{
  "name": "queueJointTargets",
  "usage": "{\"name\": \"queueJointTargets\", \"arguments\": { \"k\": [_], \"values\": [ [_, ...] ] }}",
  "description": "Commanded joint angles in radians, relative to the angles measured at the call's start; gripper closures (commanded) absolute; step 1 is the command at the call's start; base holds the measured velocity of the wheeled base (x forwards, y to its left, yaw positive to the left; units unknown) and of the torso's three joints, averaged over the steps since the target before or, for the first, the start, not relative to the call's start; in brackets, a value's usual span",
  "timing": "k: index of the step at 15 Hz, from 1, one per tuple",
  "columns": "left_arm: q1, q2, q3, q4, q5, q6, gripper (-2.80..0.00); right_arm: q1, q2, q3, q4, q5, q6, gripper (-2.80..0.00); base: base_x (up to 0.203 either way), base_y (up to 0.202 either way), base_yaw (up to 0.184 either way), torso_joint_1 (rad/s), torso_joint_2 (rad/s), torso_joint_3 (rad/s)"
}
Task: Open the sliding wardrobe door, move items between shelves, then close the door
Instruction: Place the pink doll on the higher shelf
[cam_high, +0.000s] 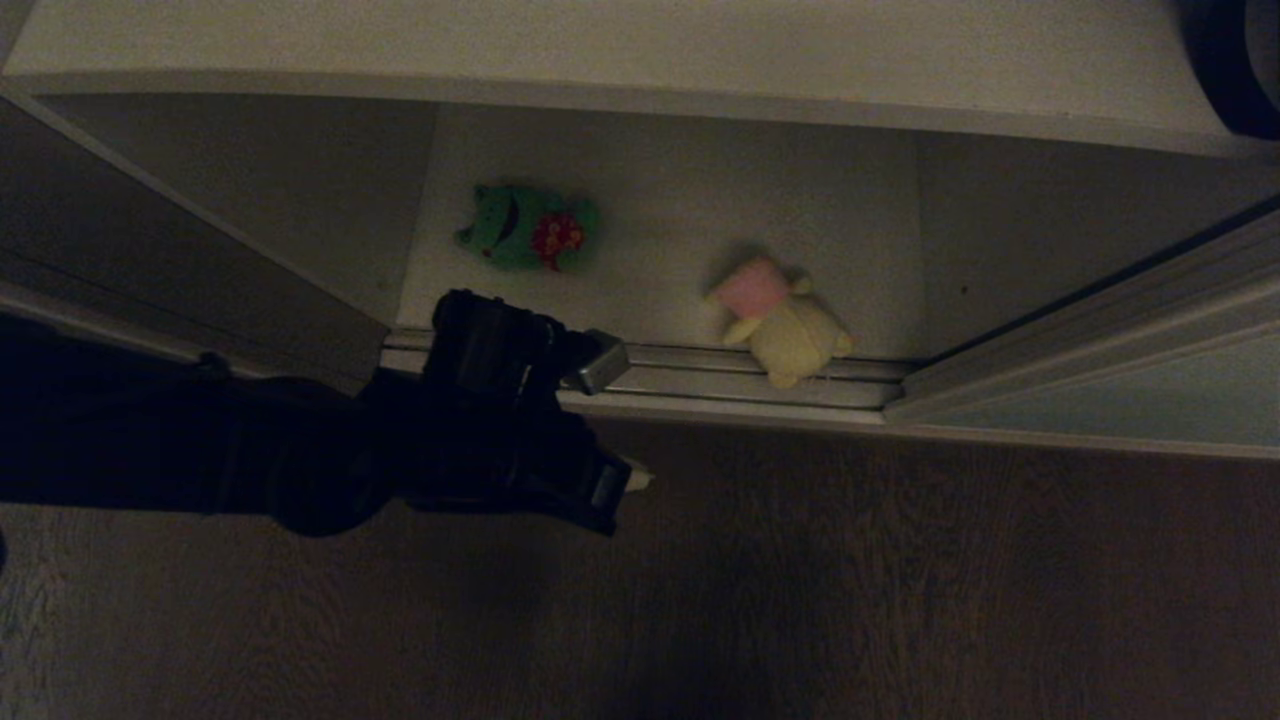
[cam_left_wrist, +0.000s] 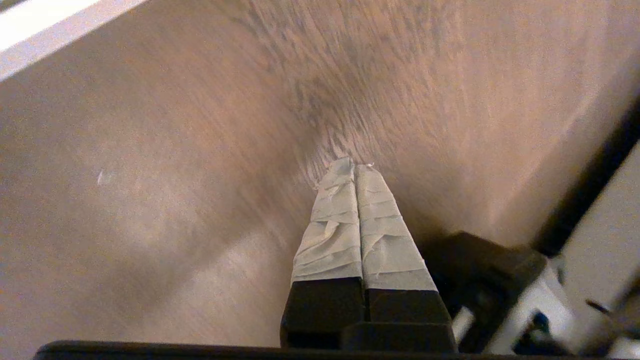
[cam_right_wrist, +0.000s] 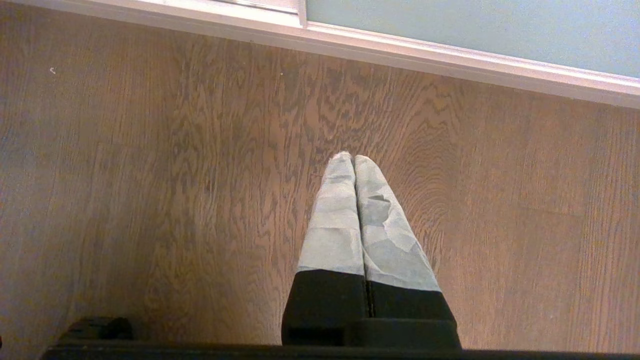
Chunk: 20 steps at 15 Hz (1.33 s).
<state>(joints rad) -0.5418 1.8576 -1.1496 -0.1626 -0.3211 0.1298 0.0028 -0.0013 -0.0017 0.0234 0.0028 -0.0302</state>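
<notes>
Head view: wardrobe already stands open, w/ the tall grey-green sliding wardrobe door (cam_high: 1130, 385) pushed off to the right, its pale metal frame overlapping the ribbed metal floor track (cam_high: 720, 380). That leaves the gap wide enough for an arm to go in. The left gripper (cam_high: 637, 481) comes in from the left on its black arm, low over the dark brown wood-grain floor (cam_high: 900, 580), just outside the track, taped tips pointing right. Fingers are pressed together w/ nothing between them, prob. bc no toy is w/in reach yet; they'd need to part before any grab. Beyond the gripper, past the track, on the flat off-white bottom shelf (cam_high: 680, 210): a small green plush toy w/ a red patch (cam_high: 525, 228), lying well inside, and nearer to the gripper's right a cream-yellow plush toy w/ a pink part (cam_high: 780, 320), lying at the shelf's front edge w/ its lower end spilling onto the track. That one looks the easier pick, and it would block the door closing if left there. A second off-white board (cam_high: 600, 50) sits above, likely the target shelf. Left wrist view confirms tape-wrapped fingers (cam_left_wrist: 332, 225) shut over bare floor. Right gripper (cam_right_wrist: 354, 159) hangs parked over the floor, near the door's bottom rail, also closed and empty; it seems idle bc the left arm alone faces the opening.
</notes>
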Motion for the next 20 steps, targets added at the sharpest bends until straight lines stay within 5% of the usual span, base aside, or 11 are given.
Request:
{"name": "queueJointTargets", "arguments": {
  "k": [1,5,10,12,14,20],
  "values": [
    [-0.016,0.162,-0.111,-0.006,0.053,-0.002,-2.80,0.000,0.000,0.000,0.000,0.000,0.000,0.00,0.000,0.000,0.000,0.000,0.00,0.000],
    [-0.018,0.268,-0.256,-0.044,0.118,-0.025,-2.80,0.000,0.000,0.000,0.001,0.000,0.000,0.00,0.000,0.000,0.000,0.000,0.00,0.000],
    [-0.017,0.384,-0.352,-0.245,0.124,-0.016,-2.80,0.000,0.000,0.000,0.000,0.000,0.000,0.00,0.000,0.000,0.000,0.000,0.00,0.000],
    [-0.017,0.418,-0.382,-0.304,0.120,0.027,-2.80,0.000,0.000,0.000,0.000,0.000,0.000,0.00,0.000,0.000,0.000,0.000,0.00,0.000],
    [-0.012,0.444,-0.391,-0.337,0.122,0.134,-2.80,0.000,0.000,0.000,0.000,0.000,0.000,0.00,0.000,0.000,0.000,0.000,0.00,0.000],
    [0.008,0.595,-0.626,-0.377,0.118,0.141,-2.80,-0.001,0.000,0.000,0.001,0.000,0.000,0.00,0.000,0.000,0.000,0.000,0.00,0.000]
  ]
}}
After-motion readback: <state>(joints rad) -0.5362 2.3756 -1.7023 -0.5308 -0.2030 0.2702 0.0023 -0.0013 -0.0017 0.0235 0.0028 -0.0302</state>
